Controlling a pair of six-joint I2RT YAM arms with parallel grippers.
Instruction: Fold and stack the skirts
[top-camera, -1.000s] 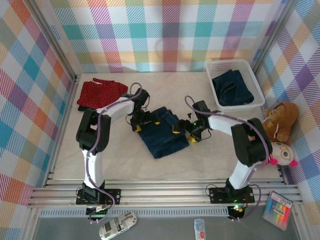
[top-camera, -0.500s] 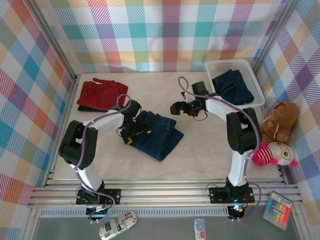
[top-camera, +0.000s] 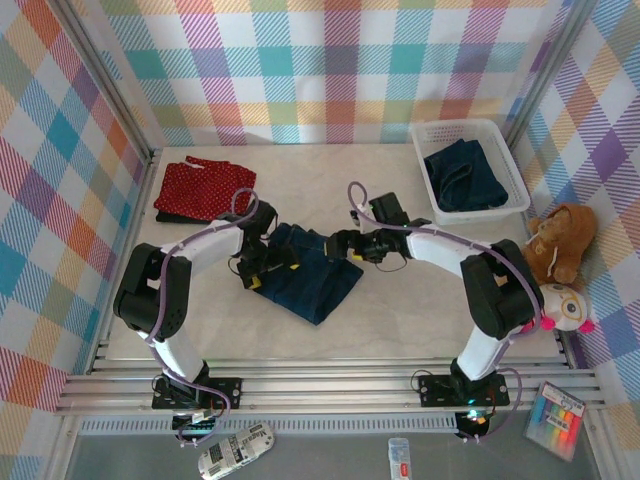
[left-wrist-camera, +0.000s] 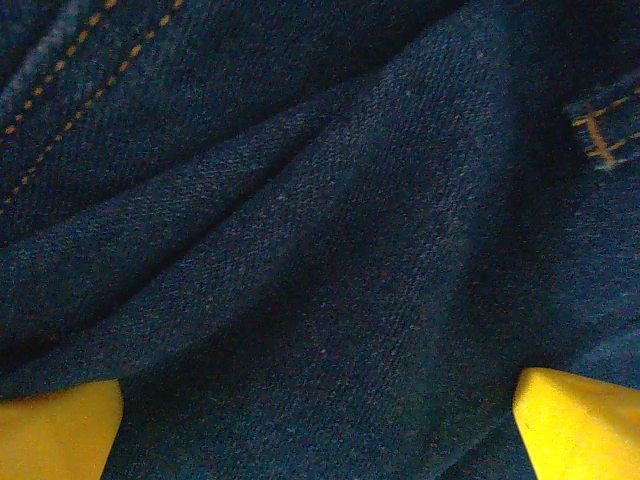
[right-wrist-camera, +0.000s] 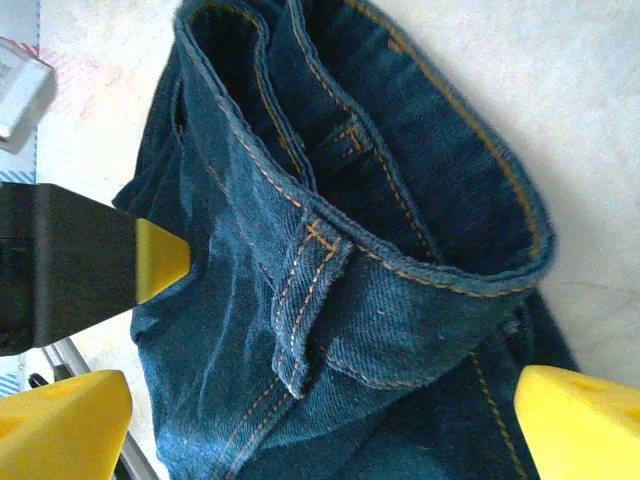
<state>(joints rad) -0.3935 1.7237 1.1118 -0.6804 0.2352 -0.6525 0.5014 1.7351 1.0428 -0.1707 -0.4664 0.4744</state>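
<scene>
Overhead view: a dark blue denim skirt (top-camera: 312, 275) lies crumpled at the centre of the pale beige tabletop (top-camera: 400, 310), between the two arms. The left gripper (top-camera: 268, 264) sits low over the skirt's left part. The right gripper (top-camera: 345, 245) is at the skirt's far right edge, by the waistband. At the far left, a red skirt with small white dots (top-camera: 208, 187) lies folded on a plain black skirt (top-camera: 168, 215). At the far right, a white plastic mesh basket (top-camera: 455, 125) holds another dark denim skirt (top-camera: 462, 175). A brown teddy bear (top-camera: 560, 240) sits outside the table's right edge.

Left wrist view: the left gripper (left-wrist-camera: 320, 440) has its jaws spread wide. Its yellow pads (left-wrist-camera: 55, 430) sit at the lower corners, with creased denim (left-wrist-camera: 330, 250) close beneath and between them. Whether the pads touch the cloth cannot be told.

Right wrist view: the right gripper (right-wrist-camera: 320, 430) is likewise spread wide, its yellow pads (right-wrist-camera: 585, 420) to either side of the stitched waistband (right-wrist-camera: 320, 250), holding nothing.
</scene>
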